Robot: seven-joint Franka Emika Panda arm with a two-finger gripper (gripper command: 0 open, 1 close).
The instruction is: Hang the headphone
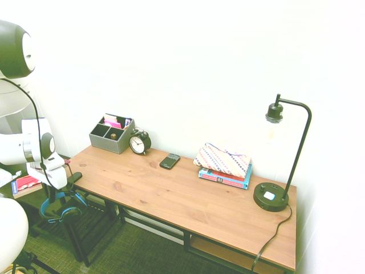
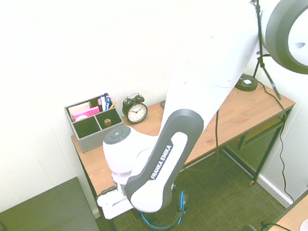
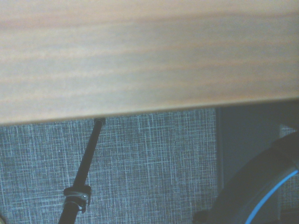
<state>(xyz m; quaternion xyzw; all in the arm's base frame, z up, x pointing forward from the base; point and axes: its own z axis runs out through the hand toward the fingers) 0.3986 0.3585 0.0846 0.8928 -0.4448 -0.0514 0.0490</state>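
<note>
Beside the short end of the wooden desk [image 1: 188, 197], just off its edge and a little above the top: gripper [image 1: 61, 193] pointing straight down, jaws clamped together on the headband of the headphone [image 1: 61, 210]. Headphone dangling under the gripper over the green carpet [image 1: 131, 251], black band edged in bright blue, ear cups lowest, close by the dark desk leg [image 1: 73, 240]. From the opposite side: headphone [image 2: 167, 214] mostly hidden behind the white arm [image 2: 161, 163], only a blue-rimmed arc and one cup showing low near the floor. Close up from the wrist: blurred pale wood of the desk edge [image 3: 140, 56] across the upper part, woven carpet [image 3: 154, 168] beyond, a curved piece of black band with a blue line [image 3: 266, 196] in one corner, and a thin dark rod [image 3: 86, 168] running slantwise. On the desk top, well apart from the gripper: grey organizer box [image 1: 111, 134] at the back corner, black alarm clock [image 1: 139, 142] just beside it, dark phone [image 1: 169, 161] lying flat nearby, patterned pouch [image 1: 222, 160] resting on a stack of books [image 1: 225, 177], black desk lamp [image 1: 279, 154] at the far end.
</note>
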